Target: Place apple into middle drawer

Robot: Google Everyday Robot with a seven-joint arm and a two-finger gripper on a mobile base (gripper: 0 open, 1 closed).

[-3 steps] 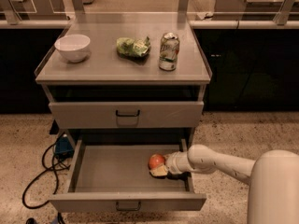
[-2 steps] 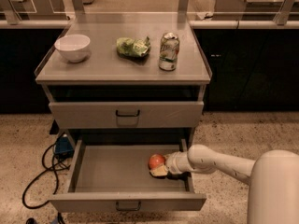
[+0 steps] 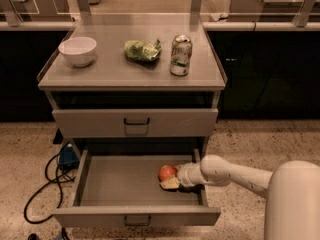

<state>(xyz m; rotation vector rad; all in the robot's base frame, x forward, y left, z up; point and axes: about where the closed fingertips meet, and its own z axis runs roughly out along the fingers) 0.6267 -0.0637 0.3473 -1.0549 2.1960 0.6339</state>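
Note:
The apple (image 3: 167,172) is small, round and red-orange. It sits inside the open middle drawer (image 3: 115,181), on its grey floor near the right wall. My gripper (image 3: 171,181) reaches into the drawer from the right, on the end of a white arm (image 3: 235,174). It is right at the apple, low on the apple's right side. The drawer is pulled well out, and its front with a dark loop handle (image 3: 136,220) faces me.
The drawer above (image 3: 135,122) is shut. On the cabinet top stand a white bowl (image 3: 77,50), a green snack bag (image 3: 142,50) and a silver-and-green can (image 3: 180,55). A black cable and a blue box (image 3: 66,156) lie on the floor to the left.

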